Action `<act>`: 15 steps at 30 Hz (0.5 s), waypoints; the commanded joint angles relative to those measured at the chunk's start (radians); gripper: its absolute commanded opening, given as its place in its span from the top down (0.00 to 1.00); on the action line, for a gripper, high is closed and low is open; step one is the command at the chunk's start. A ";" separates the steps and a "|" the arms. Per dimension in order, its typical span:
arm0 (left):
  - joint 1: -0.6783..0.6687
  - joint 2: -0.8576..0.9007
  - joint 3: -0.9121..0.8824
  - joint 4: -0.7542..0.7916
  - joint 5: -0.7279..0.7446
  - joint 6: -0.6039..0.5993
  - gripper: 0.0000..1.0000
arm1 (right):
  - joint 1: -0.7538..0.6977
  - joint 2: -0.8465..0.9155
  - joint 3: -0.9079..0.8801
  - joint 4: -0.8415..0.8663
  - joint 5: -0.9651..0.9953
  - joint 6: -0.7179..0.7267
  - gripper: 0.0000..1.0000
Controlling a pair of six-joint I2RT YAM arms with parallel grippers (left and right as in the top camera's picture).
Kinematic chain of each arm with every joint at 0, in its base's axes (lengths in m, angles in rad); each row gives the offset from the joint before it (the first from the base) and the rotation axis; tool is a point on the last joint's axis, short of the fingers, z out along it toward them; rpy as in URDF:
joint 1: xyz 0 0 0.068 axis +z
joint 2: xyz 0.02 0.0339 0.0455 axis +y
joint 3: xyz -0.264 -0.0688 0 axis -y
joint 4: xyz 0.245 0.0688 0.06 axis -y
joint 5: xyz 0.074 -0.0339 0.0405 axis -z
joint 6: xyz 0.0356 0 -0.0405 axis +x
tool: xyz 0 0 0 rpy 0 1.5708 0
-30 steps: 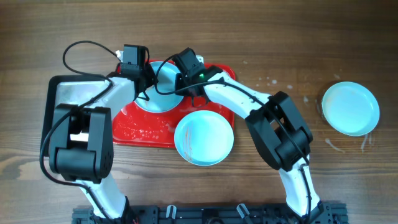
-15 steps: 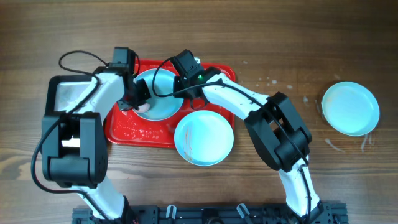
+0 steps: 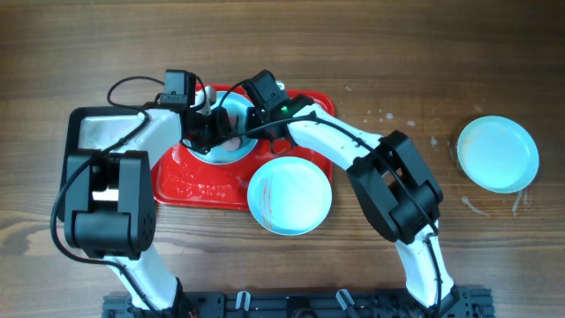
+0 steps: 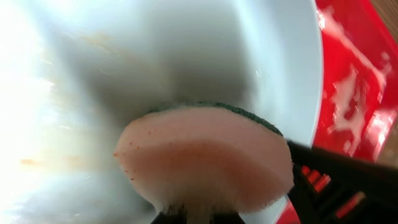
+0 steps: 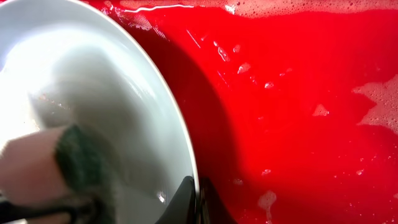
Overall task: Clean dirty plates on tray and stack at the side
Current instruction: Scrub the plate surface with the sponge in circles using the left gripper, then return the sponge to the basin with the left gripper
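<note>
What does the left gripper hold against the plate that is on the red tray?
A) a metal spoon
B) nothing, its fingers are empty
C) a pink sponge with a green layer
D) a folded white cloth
C: in the left wrist view the left gripper holds a pink sponge with a green scrub layer against the pale inside of the plate.

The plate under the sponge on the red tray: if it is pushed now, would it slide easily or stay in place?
Probably slippery: the tray around the plate is wet with foam patches. It looks stiff, since its rim shows a clean curve under the sponge. The right gripper seems to pinch its rim, which should limit sliding.
</note>
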 commanded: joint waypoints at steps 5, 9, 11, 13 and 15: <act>0.050 0.004 0.170 -0.249 -0.377 -0.053 0.96 | -0.008 0.045 -0.028 -0.021 0.021 0.003 0.96; 0.080 -0.040 0.295 -0.422 -0.376 -0.053 0.96 | -0.008 0.045 -0.028 -0.021 -0.011 -0.005 0.96; 0.117 -0.068 0.371 -0.529 -0.370 -0.037 0.96 | -0.016 0.035 -0.028 -0.020 -0.044 -0.024 0.96; 0.153 -0.098 0.413 -0.599 -0.357 -0.021 0.96 | -0.032 0.009 -0.028 -0.021 -0.067 -0.024 0.96; 0.178 -0.121 0.414 -0.616 -0.330 0.012 0.96 | -0.051 -0.032 -0.028 -0.029 -0.069 -0.026 0.96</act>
